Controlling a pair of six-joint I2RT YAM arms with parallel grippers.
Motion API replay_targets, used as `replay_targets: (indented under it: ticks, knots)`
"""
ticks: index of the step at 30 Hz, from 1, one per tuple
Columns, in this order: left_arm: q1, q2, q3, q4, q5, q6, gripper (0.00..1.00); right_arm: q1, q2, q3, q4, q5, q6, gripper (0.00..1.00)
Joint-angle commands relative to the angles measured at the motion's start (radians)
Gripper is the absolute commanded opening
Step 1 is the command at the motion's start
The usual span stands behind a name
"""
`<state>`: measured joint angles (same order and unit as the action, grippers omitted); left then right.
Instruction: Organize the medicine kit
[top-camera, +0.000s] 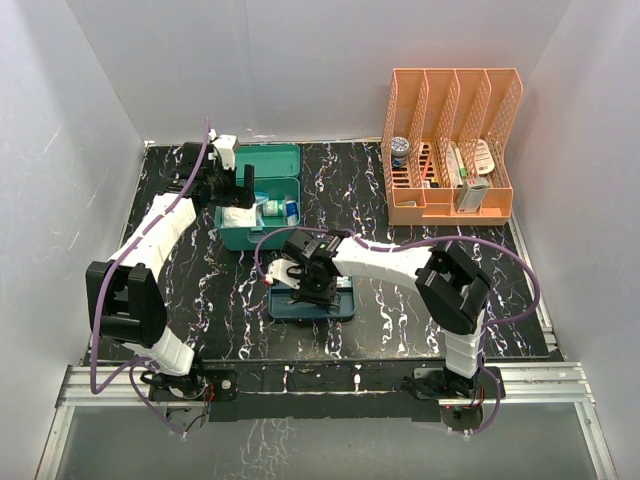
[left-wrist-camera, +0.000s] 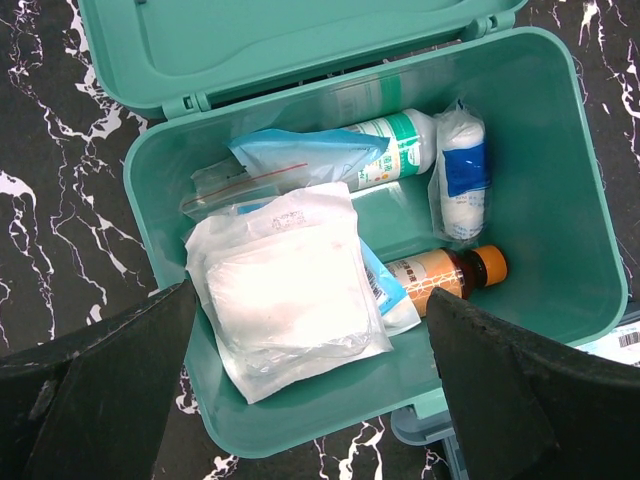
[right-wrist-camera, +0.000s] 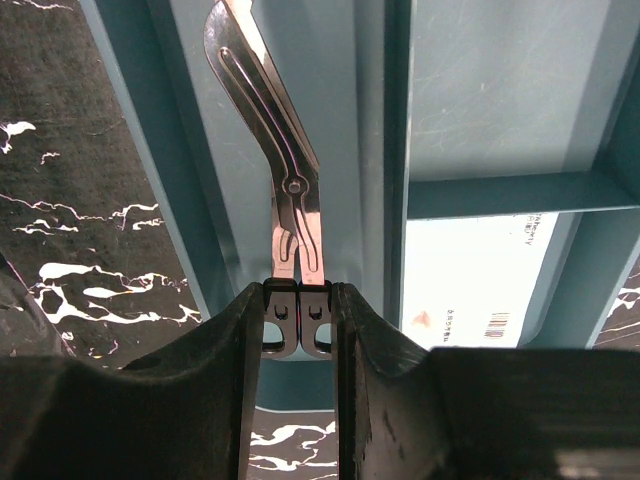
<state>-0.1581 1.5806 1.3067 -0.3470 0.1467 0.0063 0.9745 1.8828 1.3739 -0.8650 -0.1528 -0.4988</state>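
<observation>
The medicine kit (top-camera: 232, 238) stands open at the back left, lid (top-camera: 270, 160) folded back. In the left wrist view the kit (left-wrist-camera: 560, 200) holds a white gauze packet (left-wrist-camera: 290, 290), a blue pouch (left-wrist-camera: 310, 155), a white bottle (left-wrist-camera: 395, 145), a bandage roll (left-wrist-camera: 462, 175) and an amber bottle (left-wrist-camera: 450, 275). My left gripper (top-camera: 240, 190) is open and empty above the kit's near side (left-wrist-camera: 310, 295). My right gripper (top-camera: 305, 290) is shut (right-wrist-camera: 298, 300) on the handles of metal bandage scissors (right-wrist-camera: 270, 120), which lie along the left compartment of the dark teal divided tray (right-wrist-camera: 470, 100).
The divided tray (top-camera: 340, 312) sits in front of the kit and holds a white box (right-wrist-camera: 470, 280). An orange slotted file rack (top-camera: 450, 205) with several medicine items stands at the back right. White walls enclose the black marbled table.
</observation>
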Motion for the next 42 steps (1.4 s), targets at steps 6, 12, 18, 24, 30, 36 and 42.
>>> replay_targets:
  ticks: [6,12,18,24,30,36,42]
  knots:
    - [0.009,-0.048,-0.001,-0.006,0.023,-0.007,0.99,0.004,-0.013,-0.022,0.067,0.015,0.001,0.28]
    - [0.009,-0.042,0.005,-0.007,0.028,-0.006,0.99,0.003,-0.022,-0.016,0.072,0.025,0.003,0.37]
    - [0.009,-0.036,0.012,-0.008,0.033,-0.006,0.99,0.003,-0.031,-0.005,0.067,0.035,0.016,0.39]
    - [0.009,-0.037,0.013,-0.012,0.029,-0.003,0.99,-0.005,-0.131,0.115,0.105,0.199,0.123,0.37]
    - [0.009,-0.023,0.023,-0.009,0.039,-0.006,0.99,-0.127,-0.361,0.064,0.275,0.587,0.358,0.57]
    - [0.009,-0.008,0.043,-0.009,0.038,-0.004,0.99,-0.589,-0.506,-0.01,0.173,0.605,0.728,0.86]
    - [0.009,-0.013,0.046,-0.013,0.037,-0.003,0.99,-0.798,-0.431,-0.045,-0.036,0.539,0.891,0.9]
